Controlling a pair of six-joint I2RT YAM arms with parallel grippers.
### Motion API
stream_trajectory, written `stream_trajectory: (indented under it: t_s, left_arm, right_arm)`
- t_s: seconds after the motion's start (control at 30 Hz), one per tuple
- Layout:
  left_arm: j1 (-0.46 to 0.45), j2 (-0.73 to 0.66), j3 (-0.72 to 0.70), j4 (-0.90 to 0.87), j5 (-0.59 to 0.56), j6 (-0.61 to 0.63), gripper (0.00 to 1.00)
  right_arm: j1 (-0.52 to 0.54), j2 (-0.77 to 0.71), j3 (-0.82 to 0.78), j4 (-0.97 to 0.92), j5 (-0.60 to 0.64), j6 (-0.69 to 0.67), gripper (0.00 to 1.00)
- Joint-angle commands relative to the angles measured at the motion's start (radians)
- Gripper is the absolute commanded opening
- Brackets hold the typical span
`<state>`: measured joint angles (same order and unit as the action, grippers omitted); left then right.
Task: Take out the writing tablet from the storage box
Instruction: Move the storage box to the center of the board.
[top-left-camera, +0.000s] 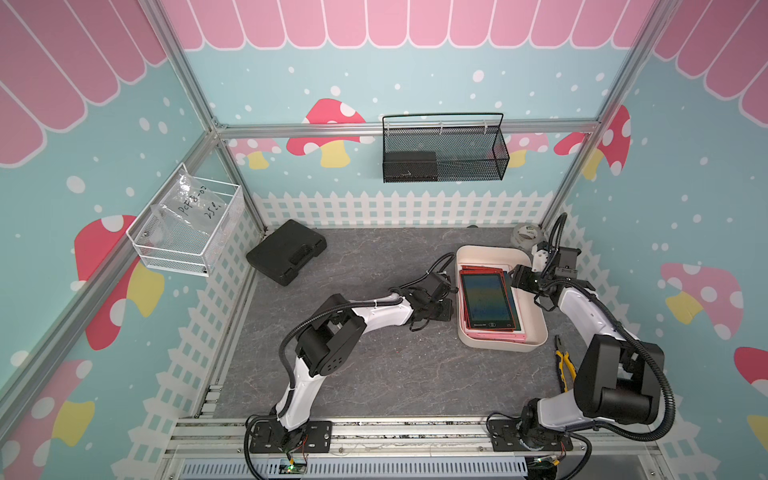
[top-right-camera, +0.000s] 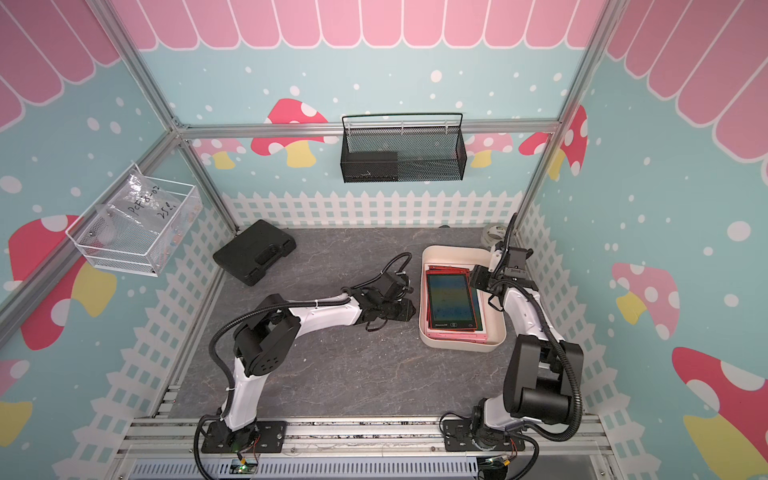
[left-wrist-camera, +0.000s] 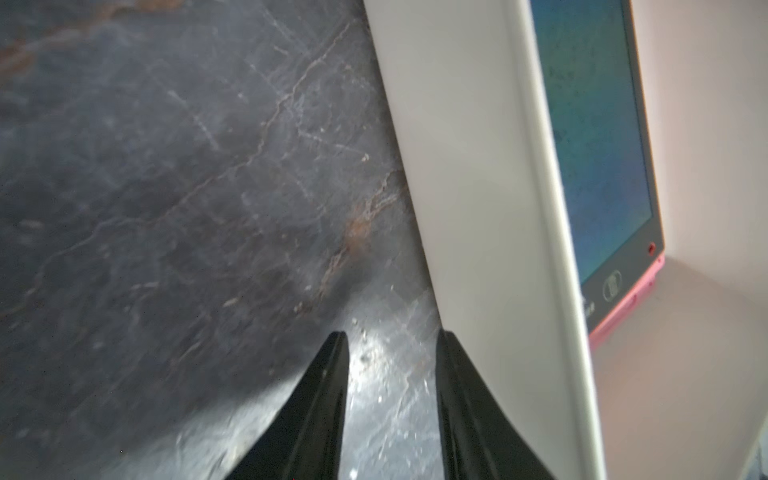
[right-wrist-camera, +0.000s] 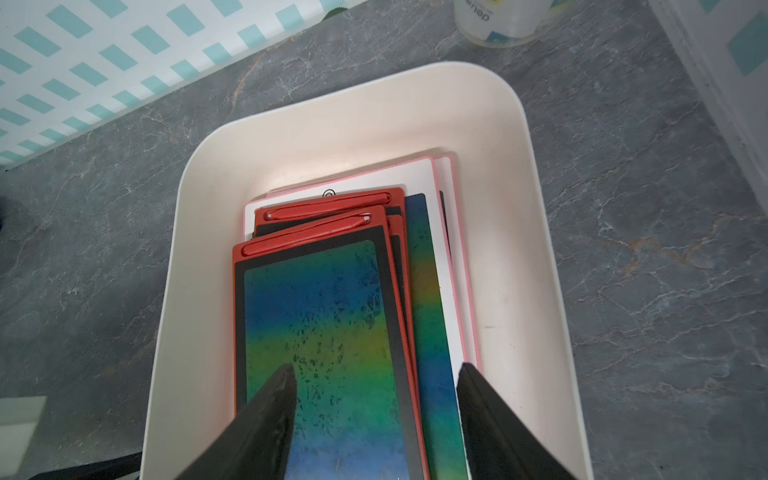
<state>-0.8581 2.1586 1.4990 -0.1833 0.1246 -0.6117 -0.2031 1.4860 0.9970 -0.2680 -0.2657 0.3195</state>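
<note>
Right gripper (right-wrist-camera: 375, 367) hangs over the top writing tablet (right-wrist-camera: 316, 316), jaws wide and empty. The tablet lies stacked inside the storage box (right-wrist-camera: 374, 112). Left gripper (left-wrist-camera: 391, 333), slightly parted and empty, sits just outside the box wall. Closing on the stack could lift two tablets or drag the box.

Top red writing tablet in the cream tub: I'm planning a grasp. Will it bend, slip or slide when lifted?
Probably stiff: the top red tablet looks like a thin, flat, hard-framed slab. Likely slippery: its glossy face rests loose on other tablets, so a push may slide it. Probably light for its area, being so thin.
</note>
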Motion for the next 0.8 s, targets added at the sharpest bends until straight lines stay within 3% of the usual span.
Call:
stream_trajectory:
  t_s: [0.0,0.27,0.53,0.77]
  left_arm:
    - [-0.024,0.052,0.075,-0.007,0.021,-0.017,0.38]
    - [-0.029,0.138,0.209,-0.047,0.019,-0.011,0.37]
    - [-0.027,0.228,0.4,-0.156,-0.039,0.01,0.38]
    - [0.012,0.319,0.554,-0.2,-0.008,0.017,0.39]
  right_arm:
    - [-0.003,0.022,-0.042,0.037,-0.02,0.015,0.64]
    - [-0.007,0.071,0.006,-0.004,0.082,-0.032,0.64]
    - [-0.018,0.201,0.131,-0.037,0.04,-0.094,0.64]
    - [-0.019,0.265,0.149,-0.044,0.009,-0.118,0.63]
